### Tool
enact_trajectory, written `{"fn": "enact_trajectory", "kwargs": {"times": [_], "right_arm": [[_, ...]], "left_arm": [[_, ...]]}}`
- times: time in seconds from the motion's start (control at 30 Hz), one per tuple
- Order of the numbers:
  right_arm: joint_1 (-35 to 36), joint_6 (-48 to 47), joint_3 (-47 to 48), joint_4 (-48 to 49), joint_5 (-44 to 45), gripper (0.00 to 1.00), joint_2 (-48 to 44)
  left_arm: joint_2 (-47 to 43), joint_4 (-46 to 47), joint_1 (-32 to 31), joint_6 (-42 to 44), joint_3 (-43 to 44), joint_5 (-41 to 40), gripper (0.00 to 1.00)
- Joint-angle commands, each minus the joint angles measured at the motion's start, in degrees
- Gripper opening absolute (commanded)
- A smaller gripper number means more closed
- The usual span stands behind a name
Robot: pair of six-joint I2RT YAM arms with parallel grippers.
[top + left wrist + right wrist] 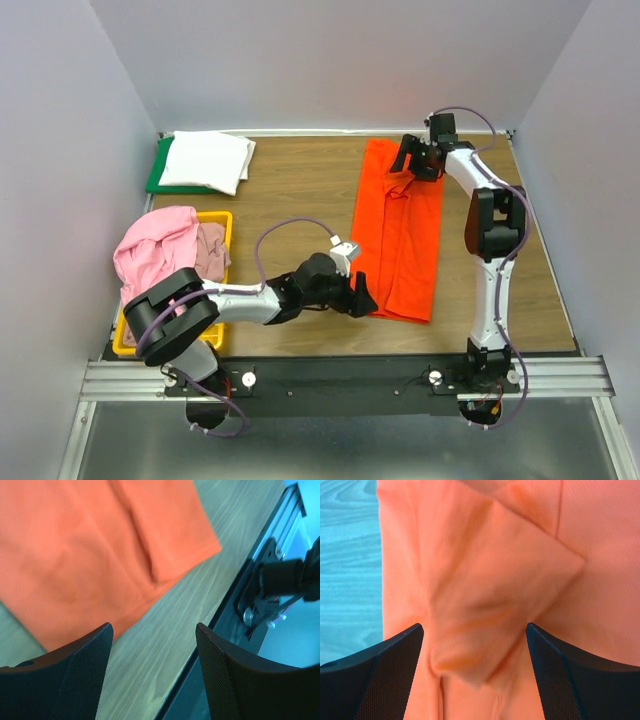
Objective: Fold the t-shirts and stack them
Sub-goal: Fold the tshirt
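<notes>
- The light pink t-shirt (155, 250) is spilling over the yellow bin (228, 225) and hiding most of the dusty mauve-pink t-shirt (211, 250); the left arm is covering the bin's near end.
- The folded white t-shirt (205, 160) is lying on the green board (154, 179), of which only an edge is showing.
- The left claw (361, 297) is hanging wide open and empty over the worktop (300, 185), beside the near corner of the orange t-shirt (400, 240).
- The right claw (407, 160) is gaping over a raised fold at that shirt's far end and gripping nothing; contact is unclear.

Pale lavender walls (330, 60) enclose a wood-grain table (300, 190) (black rail (340, 375) along its near edge), evenly lit.
</notes>
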Motion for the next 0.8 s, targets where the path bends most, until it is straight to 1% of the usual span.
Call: {"fn": "enact_trajectory", "kwargs": {"times": [0.0,0.03,0.17,0.27,0.4,0.57,0.77], "right_arm": [[-0.18,-0.46,-4.34,-2.44,2.57,0.9,-9.47],[-0.18,-0.28,-5.49,-2.44,3.01,0.9,-12.18],[0.17,0.07,-13.64,-1.56,5.82,0.9,-17.29],[0.44,0.6,-18.92,-0.86,6.18,0.9,-19.32],[0.35,1.12,-23.59,0.72,6.18,0.9,-19.77],[0.44,1.56,-25.36,1.87,5.39,0.9,-18.1],[0.79,1.65,-23.96,2.66,5.04,0.9,-13.8]], "left_arm": [[-1.7,-4.1,-0.55,3.61,5.01,-3.96,0.75],[-0.92,-4.19,-0.56,3.79,5.71,-3.87,0.75],[2.07,-4.28,-0.73,4.4,8.17,-3.79,0.75],[5.58,-4.28,-0.82,5.02,9.58,-2.91,0.75],[9.28,-4.11,-1.26,5.81,11.08,-1.76,0.75],[12.27,-4.11,-1.35,6.34,11.87,-1.41,0.75],[13.68,-3.93,-1.43,5.81,10.91,-1.15,0.75]]}}
